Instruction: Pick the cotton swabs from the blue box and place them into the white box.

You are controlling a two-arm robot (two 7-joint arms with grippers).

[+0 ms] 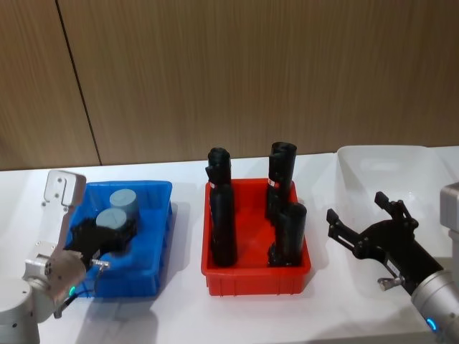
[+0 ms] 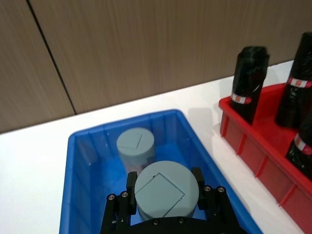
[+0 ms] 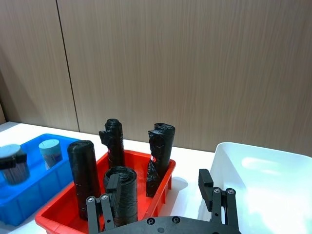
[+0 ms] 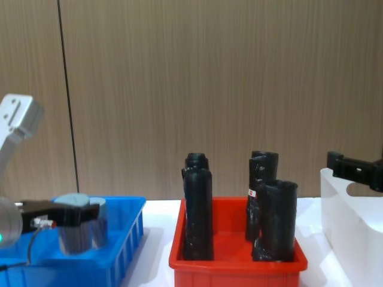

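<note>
Wood panelling backs the white bench (image 1: 179, 315): at nine o'clock, left jaws clamp one swab tub (image 1: 113, 221) in the blue box (image 1: 147, 265); right jaws gape apart at three, beside the white box (image 1: 373, 161).

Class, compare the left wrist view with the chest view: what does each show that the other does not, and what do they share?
Left wrist view, not chest view: the lid tops seen face-on, with the near cotton swab tub gripped between the left gripper's fingers and the far tub standing just behind it. Chest view, not left wrist view: the white box at the right, with the right gripper hanging by its rim. Shared: the blue box, the red bin beside it, and the rolls of black plastic bags standing upright in the red bin.
</note>
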